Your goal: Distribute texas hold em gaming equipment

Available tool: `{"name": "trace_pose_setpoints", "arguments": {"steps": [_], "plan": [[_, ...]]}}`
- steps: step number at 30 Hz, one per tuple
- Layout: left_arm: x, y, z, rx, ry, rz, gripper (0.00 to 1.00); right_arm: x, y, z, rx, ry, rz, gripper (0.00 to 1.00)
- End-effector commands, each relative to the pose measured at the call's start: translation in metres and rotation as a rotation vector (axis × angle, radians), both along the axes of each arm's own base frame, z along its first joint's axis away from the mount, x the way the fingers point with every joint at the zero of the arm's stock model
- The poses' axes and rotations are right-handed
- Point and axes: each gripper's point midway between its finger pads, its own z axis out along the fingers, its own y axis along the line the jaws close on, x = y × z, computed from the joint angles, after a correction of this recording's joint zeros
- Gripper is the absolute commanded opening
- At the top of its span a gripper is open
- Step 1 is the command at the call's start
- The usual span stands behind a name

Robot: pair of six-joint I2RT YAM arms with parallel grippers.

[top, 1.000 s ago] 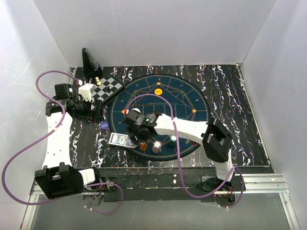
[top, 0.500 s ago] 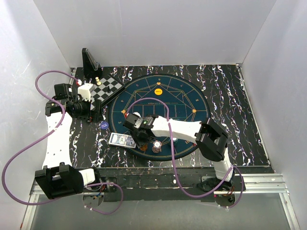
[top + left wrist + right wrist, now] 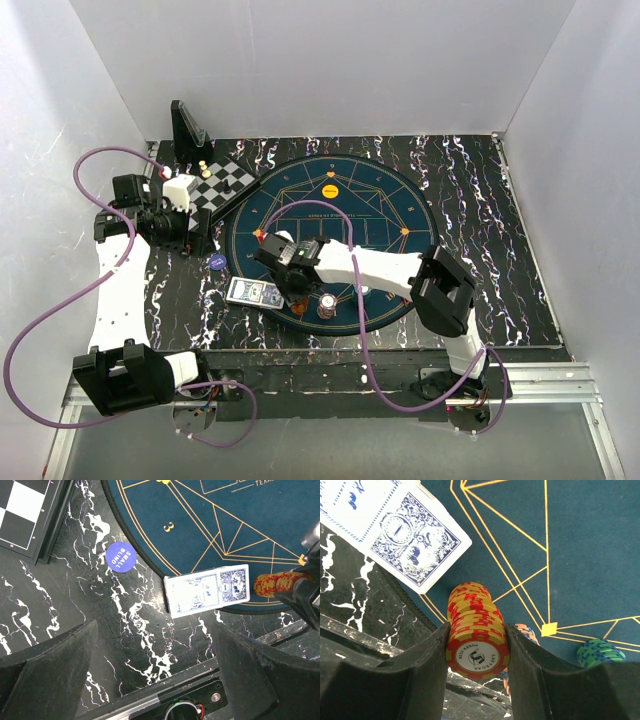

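Note:
A tall stack of yellow-and-red poker chips (image 3: 477,640) stands on the near-left edge of the round blue mat (image 3: 400,200). My right gripper (image 3: 477,662) is shut on this stack, with a finger pressed against each side; it also shows in the top view (image 3: 297,290). A deck of blue-backed cards (image 3: 252,292) lies just left of it, half off the mat, and also shows in the left wrist view (image 3: 207,591). A blue "small blind" marker (image 3: 120,557) lies on the table. My left gripper (image 3: 195,235) is open and empty, above the table at the left.
A pale chip stack (image 3: 327,305) stands right of the held one. An orange-and-blue stack (image 3: 527,632) and a green-blue stack (image 3: 600,652) sit close behind my right fingers. A chessboard (image 3: 225,183) with pieces lies at the back left. An orange marker (image 3: 330,189) sits on the mat.
My right gripper has moved left and down onto the yellow-and-red chip stack. Its arm now hides the teal stack in the top view. The left arm has not moved.

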Motion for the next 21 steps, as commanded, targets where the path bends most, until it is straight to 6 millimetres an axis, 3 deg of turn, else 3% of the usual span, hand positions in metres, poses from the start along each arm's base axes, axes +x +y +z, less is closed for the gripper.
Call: {"name": "trace_pose_setpoints", "arguments": {"steps": [1,7,11,17,21], "plan": [[0.0,-0.005,0.02,-0.014,-0.06,-0.032,0.98,0.013,0.015,0.06,0.107,-0.093,0.012,0.31],[0.005,0.0,0.01,-0.005,-0.031,-0.005,0.98,0.037,0.037,0.086,0.15,-0.155,0.039,0.23],[0.013,0.016,0.0,0.024,-0.002,0.068,0.98,0.067,0.057,0.079,0.171,-0.154,0.027,0.18],[0.017,0.024,-0.003,-0.003,0.019,0.122,0.98,0.119,0.105,0.057,0.273,-0.136,0.01,0.18],[0.015,0.019,0.002,-0.02,0.009,0.111,0.98,0.132,0.139,0.043,0.363,-0.123,0.042,0.18]]}}
